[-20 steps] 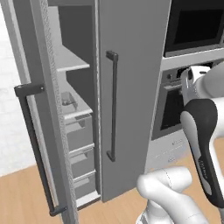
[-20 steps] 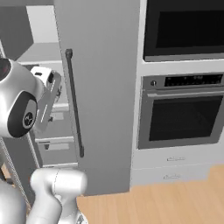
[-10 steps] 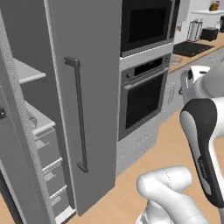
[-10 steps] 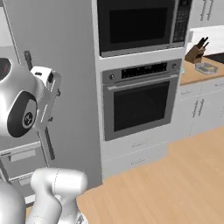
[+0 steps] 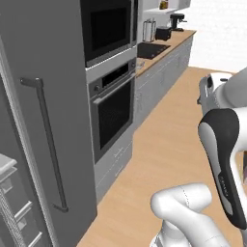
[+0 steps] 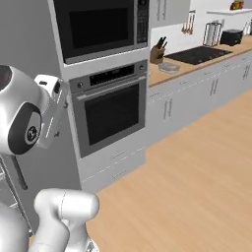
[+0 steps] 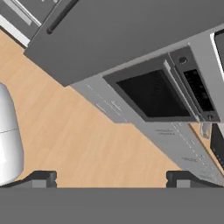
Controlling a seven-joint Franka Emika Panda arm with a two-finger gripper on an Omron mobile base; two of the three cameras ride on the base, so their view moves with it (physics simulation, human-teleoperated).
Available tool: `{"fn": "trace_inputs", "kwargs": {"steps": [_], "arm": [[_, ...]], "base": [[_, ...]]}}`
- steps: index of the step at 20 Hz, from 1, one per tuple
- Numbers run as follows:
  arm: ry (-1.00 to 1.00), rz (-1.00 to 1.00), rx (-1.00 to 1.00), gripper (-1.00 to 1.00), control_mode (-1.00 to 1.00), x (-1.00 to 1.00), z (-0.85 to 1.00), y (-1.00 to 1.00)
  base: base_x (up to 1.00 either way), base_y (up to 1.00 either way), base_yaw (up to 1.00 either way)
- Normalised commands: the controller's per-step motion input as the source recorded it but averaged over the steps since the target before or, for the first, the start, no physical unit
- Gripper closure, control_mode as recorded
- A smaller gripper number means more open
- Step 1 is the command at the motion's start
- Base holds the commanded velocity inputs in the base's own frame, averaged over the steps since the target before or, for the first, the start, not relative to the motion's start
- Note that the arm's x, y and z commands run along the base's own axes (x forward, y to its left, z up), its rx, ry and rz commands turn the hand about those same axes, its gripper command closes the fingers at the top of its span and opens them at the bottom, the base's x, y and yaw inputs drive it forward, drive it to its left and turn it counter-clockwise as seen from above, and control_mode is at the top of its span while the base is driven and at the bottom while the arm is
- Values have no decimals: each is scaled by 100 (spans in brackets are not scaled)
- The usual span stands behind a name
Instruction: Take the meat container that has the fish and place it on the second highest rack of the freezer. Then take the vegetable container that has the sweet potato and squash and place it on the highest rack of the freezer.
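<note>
Now, claw: two dark-tipped gripper point(image 7: 111, 178), jaws wide apart, empty.
Shift: base has swung away from tall grey freezer point(image 5: 43, 125), now at nine o'clock.
Ahead: built-in black-glass oven point(image 6: 113, 112).
Far: shallow grey tray point(image 6: 169, 67) on wooden counter, one o'clock.

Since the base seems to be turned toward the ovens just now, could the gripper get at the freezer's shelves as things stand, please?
Probably not. The open, empty gripper faces the wall oven and wood floor, while the freezer sits at the far left edge of the left base view, so the base would likely need to turn back.
</note>
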Motion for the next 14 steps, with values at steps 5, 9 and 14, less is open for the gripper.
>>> {"fn": "trace_inputs", "kwargs": {"steps": [5, 9, 14], "arm": [[0, 0, 0, -100, 100, 0, 0, 0], [0, 0, 0, -100, 100, 0, 0, 0], [0, 0, 0, -100, 100, 0, 0, 0]], "base": [[35, -7, -15], [20, -38, -44], [55, -32, -49]]}}
